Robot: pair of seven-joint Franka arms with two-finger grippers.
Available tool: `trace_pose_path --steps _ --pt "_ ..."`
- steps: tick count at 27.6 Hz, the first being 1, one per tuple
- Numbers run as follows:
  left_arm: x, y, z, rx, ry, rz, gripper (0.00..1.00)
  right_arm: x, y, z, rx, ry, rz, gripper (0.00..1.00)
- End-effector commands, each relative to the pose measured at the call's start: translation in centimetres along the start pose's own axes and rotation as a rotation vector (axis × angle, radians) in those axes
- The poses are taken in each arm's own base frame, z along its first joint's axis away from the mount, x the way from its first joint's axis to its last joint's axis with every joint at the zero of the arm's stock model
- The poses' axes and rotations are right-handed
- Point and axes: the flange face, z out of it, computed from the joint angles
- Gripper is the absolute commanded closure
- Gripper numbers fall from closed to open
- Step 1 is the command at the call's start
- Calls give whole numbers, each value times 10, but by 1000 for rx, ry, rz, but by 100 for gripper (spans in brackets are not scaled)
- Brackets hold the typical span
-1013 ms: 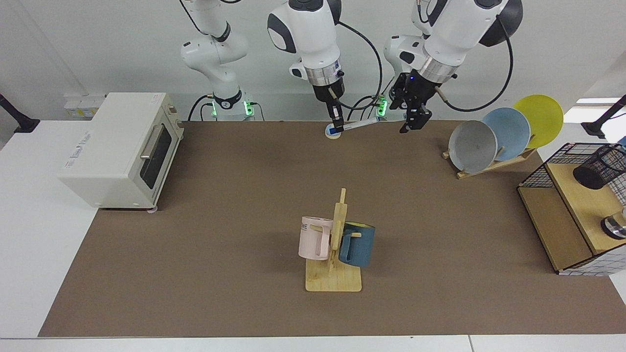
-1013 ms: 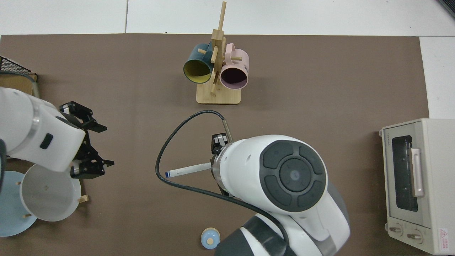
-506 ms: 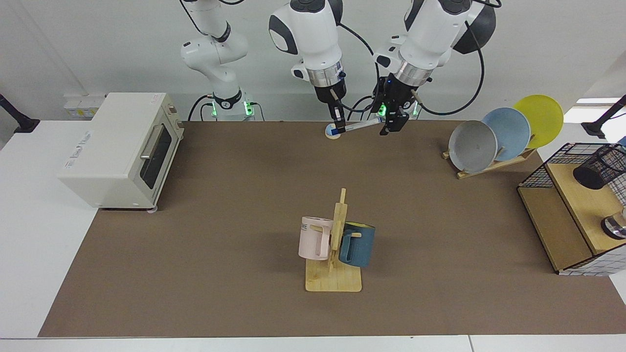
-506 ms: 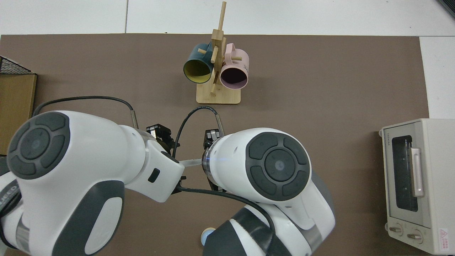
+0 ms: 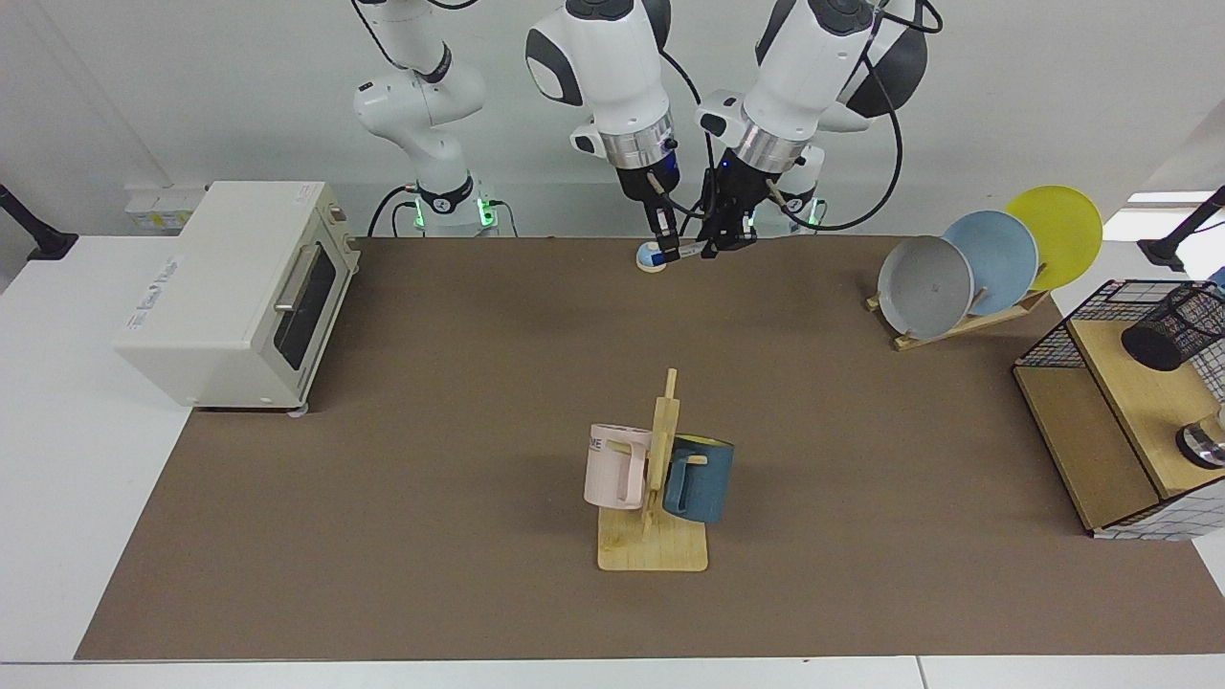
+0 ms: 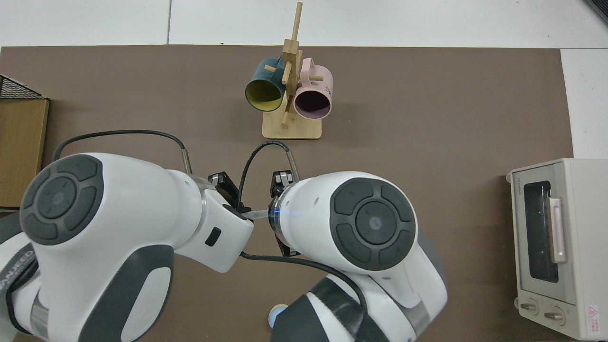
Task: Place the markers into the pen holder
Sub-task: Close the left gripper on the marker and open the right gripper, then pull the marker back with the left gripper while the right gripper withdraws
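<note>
White marker (image 5: 691,250), pinched by the right gripper (image 5: 663,251); left gripper (image 5: 720,245) at its other end, finger spacing indiscernible. Holder (image 5: 1173,328) well apart.

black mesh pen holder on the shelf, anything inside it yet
Nothing shows in the pen holder: its mouth looks dark, its depth hidden. The marker is across the table between the right gripper and left gripper.

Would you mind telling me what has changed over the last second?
The left gripper swung in from near the plate rack to the free end of the marker. The right gripper kept holding the marker above the table. Mugs, toaster oven and pen holder stayed put.
</note>
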Motion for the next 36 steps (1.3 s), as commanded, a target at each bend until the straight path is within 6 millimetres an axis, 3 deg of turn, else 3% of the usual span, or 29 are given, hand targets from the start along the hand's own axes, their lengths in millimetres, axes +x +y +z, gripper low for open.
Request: trace_pose_path --steps 1,12,13,15,17,20,27,33,36 --pt "-1 9 2 0 5 -9 100 0 -6 0 17 -14 25 100" --pt "-1 8 1 6 -2 -43 100 8 -9 1 12 -8 8 99" --pt "-1 8 0 9 0 -48 100 9 -10 2 10 -6 -1 89" --pt "0 8 0 10 1 -60 100 11 -10 1 9 -4 -20 58" --pt "-1 8 0 11 -6 -71 100 17 -13 0 1 -7 -26 43" --pt "-2 7 0 20 -20 -85 100 29 -18 1 -7 -2 -39 0" --pt "-6 6 0 41 -49 -121 100 55 -22 -3 -57 24 -265 0" --pt "-21 -3 -1 62 -98 -135 100 99 -36 -12 -98 38 -508 0" --pt "-38 -12 -3 73 -146 -157 100 126 -42 -14 -131 49 -670 0"
